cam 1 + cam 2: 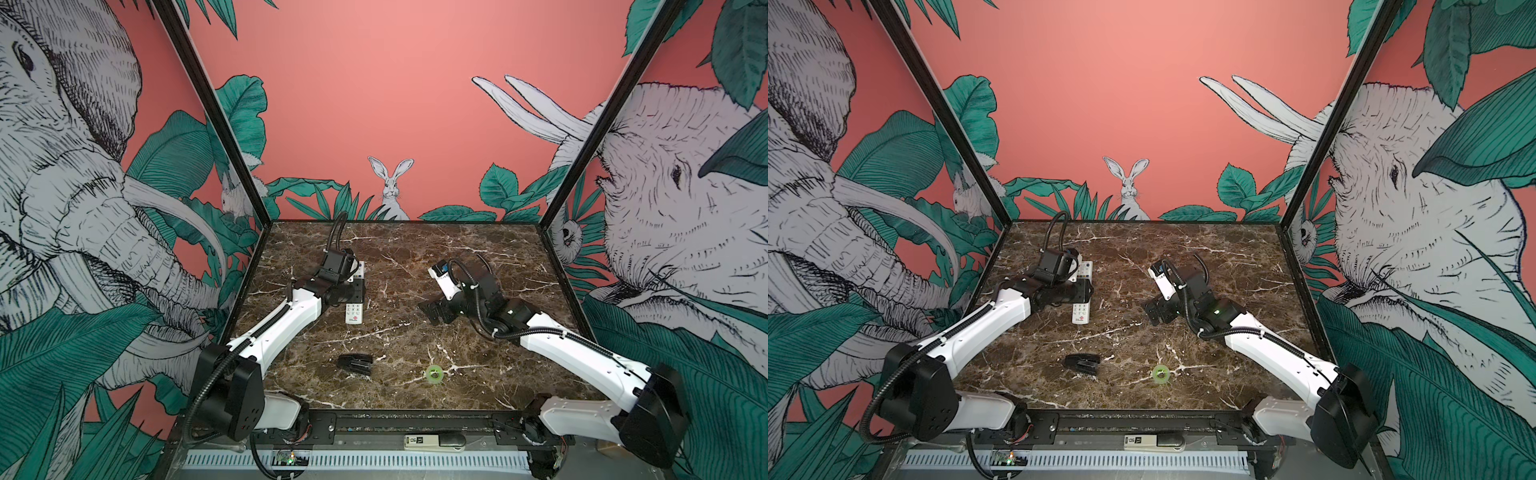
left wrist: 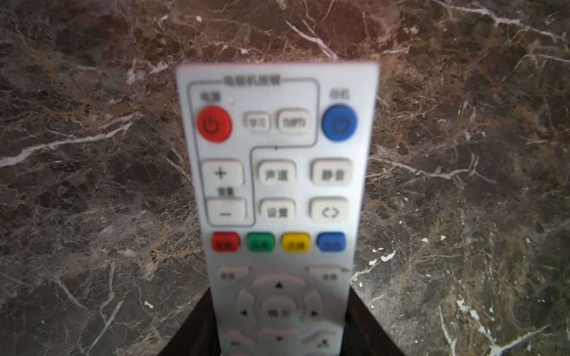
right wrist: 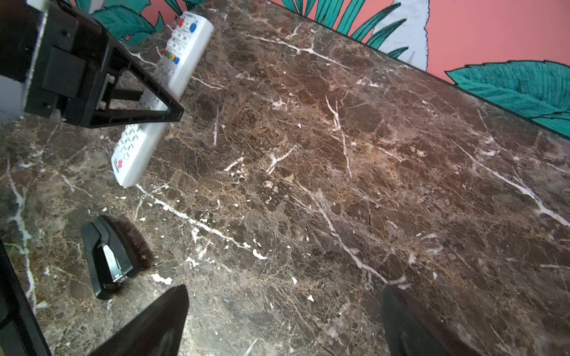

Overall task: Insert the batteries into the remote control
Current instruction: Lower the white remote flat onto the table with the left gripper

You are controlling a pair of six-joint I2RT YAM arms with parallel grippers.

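Left gripper [image 2: 279, 320] clamps the middle of the long white plastic remote control [image 2: 277, 172], buttons up; right gripper [image 3: 285, 291] gapes empty, well apart from it

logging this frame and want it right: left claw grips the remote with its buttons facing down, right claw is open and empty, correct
Not quite: the buttons face up, not down. The left wrist view shows the remote with its button side turned toward the camera and the left claw closed on its sides. The right claw is open and empty, as you said.
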